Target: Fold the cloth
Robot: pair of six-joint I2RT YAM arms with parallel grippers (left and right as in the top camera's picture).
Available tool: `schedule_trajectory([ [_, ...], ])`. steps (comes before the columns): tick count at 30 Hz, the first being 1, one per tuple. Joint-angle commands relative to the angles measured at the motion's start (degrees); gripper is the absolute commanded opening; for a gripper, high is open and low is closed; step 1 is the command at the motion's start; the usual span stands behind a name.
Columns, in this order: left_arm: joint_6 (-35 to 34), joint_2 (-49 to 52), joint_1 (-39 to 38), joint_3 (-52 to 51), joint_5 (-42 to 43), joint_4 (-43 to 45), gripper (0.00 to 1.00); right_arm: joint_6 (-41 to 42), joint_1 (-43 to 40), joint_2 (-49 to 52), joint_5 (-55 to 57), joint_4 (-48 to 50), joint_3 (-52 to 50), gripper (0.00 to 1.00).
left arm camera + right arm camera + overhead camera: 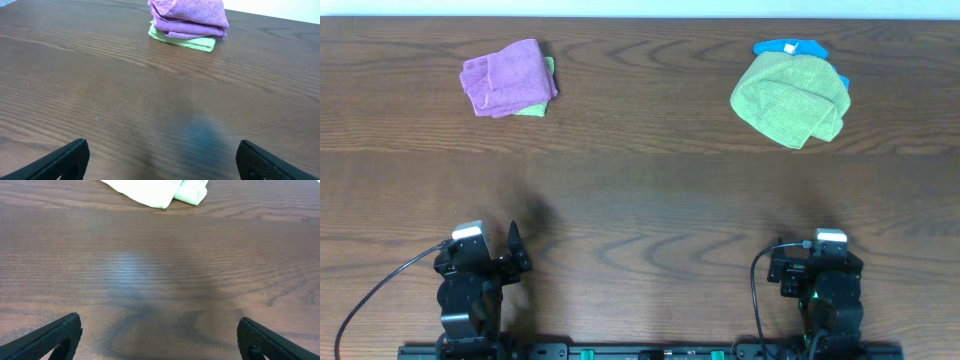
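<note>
The cloth lay rumpled near the far right corner of the desk, partly covering a blue cloth that showed at its far edge and right side. The right gripper sat by the desk's near edge, well apart from the cloth and roughly in line with it, its fingers spread wide and empty. The left gripper sat toward the near left corner, likewise spread and empty, farther still from the cloth. Near the far left corner, a purple cloth rested folded atop a smaller green cloth.
</note>
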Motion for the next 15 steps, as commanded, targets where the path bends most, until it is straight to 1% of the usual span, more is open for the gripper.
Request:
schedule_trajectory([
  [1, -0.63, -0.48, -0.17, -1.11, -0.79, 0.15, 0.95, -0.63, -0.48, -0.52, -0.28, 0.00, -0.42, 0.99],
  [3, -0.63, -0.48, -0.17, -1.11, -0.76, 0.15, 0.95, -0.63, -0.48, -0.52, -0.42, 0.59, -0.42, 0.99],
  [7, -0.63, -0.48, -0.17, -1.11, -0.79, 0.15, 0.95, -0.68, -0.48, -0.52, -0.55, 5.27, -0.42, 0.99],
  [15, -0.63, -0.48, -0.17, -1.11, -0.79, 0.15, 0.95, -0.66, -0.48, -0.52, 1.51, 25.14, -0.44, 0.99],
])
